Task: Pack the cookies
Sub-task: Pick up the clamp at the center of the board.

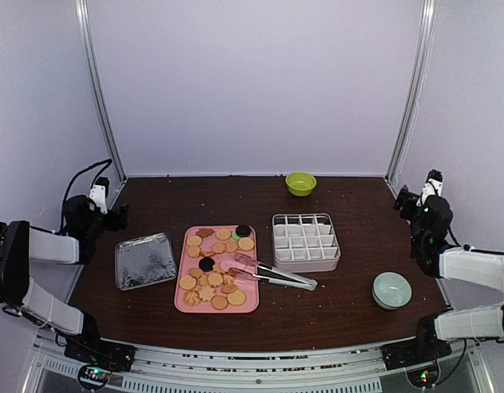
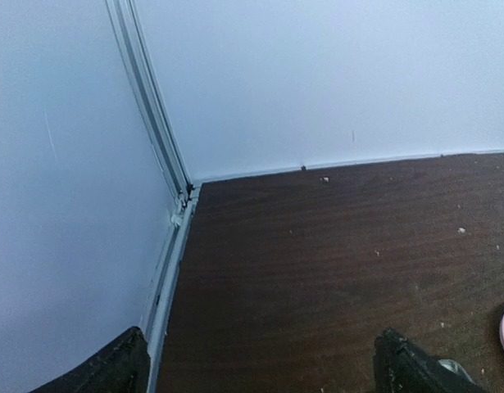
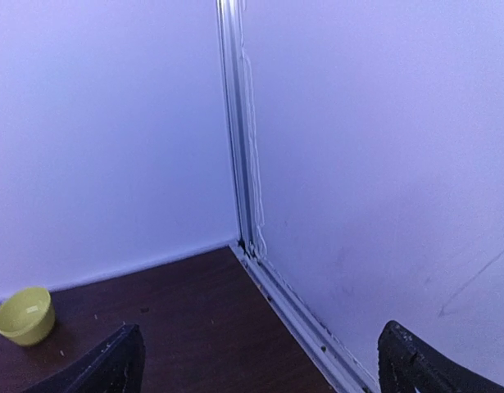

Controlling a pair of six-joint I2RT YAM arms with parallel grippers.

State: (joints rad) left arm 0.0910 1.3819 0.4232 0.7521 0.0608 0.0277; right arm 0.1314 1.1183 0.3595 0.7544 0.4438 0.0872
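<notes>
Dark brown tabletop (image 1: 358,205) spreads between pale walls (image 1: 252,82), strewn with crumbs. At its left edge the left fingers (image 2: 112,367) are spread wide with nothing between them, pointing into the back left corner. At the right edge the right fingers (image 3: 112,364) are parted just as widely and also hold nothing, facing the back right corner. The cookies (image 1: 215,278) lie on a pink tray (image 1: 235,310), well to the right of the left fingers and well to the left of the right fingers, nearer the arm bases than either pair. Most are golden-tan and a few are dark. Metal tongs (image 1: 276,275) rest with their tips on the tray's right side. Beyond the tongs, between the tray and the right fingers, sits a white divided box (image 1: 305,241). A foil-lined tray (image 1: 145,260) lies between the left fingers and the cookies. A green bowl (image 3: 24,315) stands left of the right fingers by the back wall, and a pale bowl (image 1: 392,290) sits nearer the bases.
</notes>
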